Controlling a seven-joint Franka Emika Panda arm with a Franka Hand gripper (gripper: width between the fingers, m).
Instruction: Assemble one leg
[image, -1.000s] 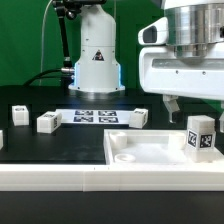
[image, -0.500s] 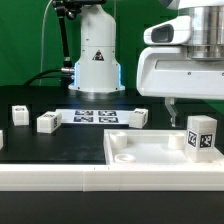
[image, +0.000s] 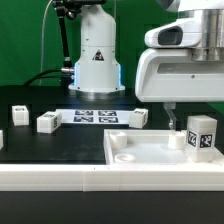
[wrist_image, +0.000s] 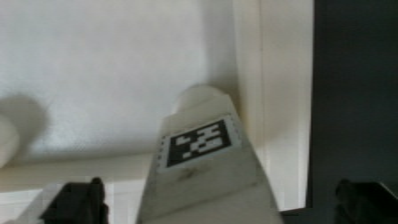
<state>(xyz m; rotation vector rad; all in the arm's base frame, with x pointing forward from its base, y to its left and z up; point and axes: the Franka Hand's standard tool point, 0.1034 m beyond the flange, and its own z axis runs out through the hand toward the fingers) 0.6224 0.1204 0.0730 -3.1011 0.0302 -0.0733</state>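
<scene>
A leg (image: 201, 135), a chunky white post with marker tags, stands upright on the large white panel (image: 150, 152) at the exterior view's right. My gripper (image: 173, 114) hangs just above and beside it. In the wrist view the leg (wrist_image: 210, 150) rises between my two dark fingertips (wrist_image: 75, 205), with a gap on each side, and the gripper (wrist_image: 217, 205) is open and holds nothing. Four more legs lie on the black table: three at the exterior view's left, and one (image: 134, 118) near the middle.
The marker board (image: 95, 116) lies flat behind the panel. The arm's white base (image: 95, 55) stands at the back. The panel has a round corner socket (image: 125, 158). A white rail (image: 60, 178) runs along the front edge.
My gripper has sunk slightly toward the standing leg on the panel. The legs and the panel have not moved.
</scene>
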